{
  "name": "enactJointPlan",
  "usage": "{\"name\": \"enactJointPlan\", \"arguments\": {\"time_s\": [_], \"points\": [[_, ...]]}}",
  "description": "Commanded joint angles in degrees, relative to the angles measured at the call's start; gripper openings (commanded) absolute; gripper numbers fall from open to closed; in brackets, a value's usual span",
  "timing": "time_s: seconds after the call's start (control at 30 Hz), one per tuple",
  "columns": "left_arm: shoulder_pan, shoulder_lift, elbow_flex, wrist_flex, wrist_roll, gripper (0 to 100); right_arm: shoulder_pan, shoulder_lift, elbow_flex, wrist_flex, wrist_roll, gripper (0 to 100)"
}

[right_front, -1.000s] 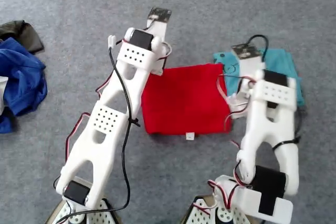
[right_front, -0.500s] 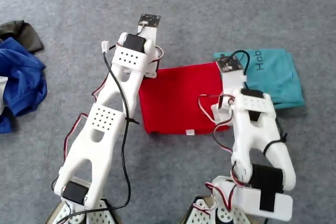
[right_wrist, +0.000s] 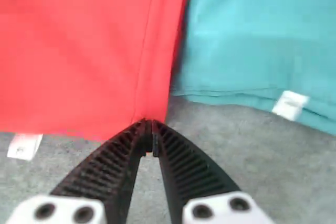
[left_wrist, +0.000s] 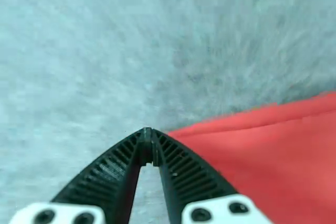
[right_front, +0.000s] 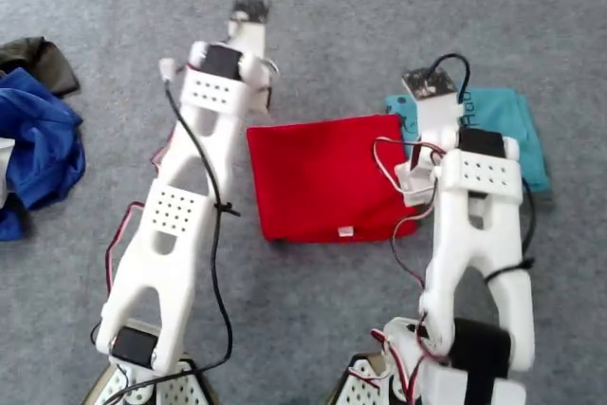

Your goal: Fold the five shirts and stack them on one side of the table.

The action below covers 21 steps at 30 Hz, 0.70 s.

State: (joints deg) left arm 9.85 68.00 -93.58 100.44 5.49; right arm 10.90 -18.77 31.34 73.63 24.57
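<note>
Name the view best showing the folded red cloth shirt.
The high view: the folded red cloth shirt appears nearly whole. The left wrist view catches one corner, the right wrist view one edge.

The red shirt [right_front: 322,177] lies folded flat in a neat rectangle at the centre, a small white tag at its near edge. Its right edge meets the folded teal shirt [right_front: 512,130]. Well apart at the far left, a blue shirt [right_front: 38,149] lies crumpled, with a dark shirt [right_front: 38,59] bunched just beyond it.
</note>
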Motion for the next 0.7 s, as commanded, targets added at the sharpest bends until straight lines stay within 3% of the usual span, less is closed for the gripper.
{"name": "enactJointPlan", "arguments": {"time_s": [0.0, 0.23, 0.67], "points": [[-3.1, -7.7, 1.4, 0.4, -1.8, 3, 0.7, -4.2, -1.3, 3.5, -0.3, 1.5], [-5.8, -19.1, 18.9, 0.5, -2.7, 3, 1.1, -8.1, 9.3, 2.2, -4.2, 1.5], [-9.9, -36.4, 47.1, 0.5, -6.0, 3, 0.7, -22.0, 16.9, 2.2, -3.8, 4.3]]}}
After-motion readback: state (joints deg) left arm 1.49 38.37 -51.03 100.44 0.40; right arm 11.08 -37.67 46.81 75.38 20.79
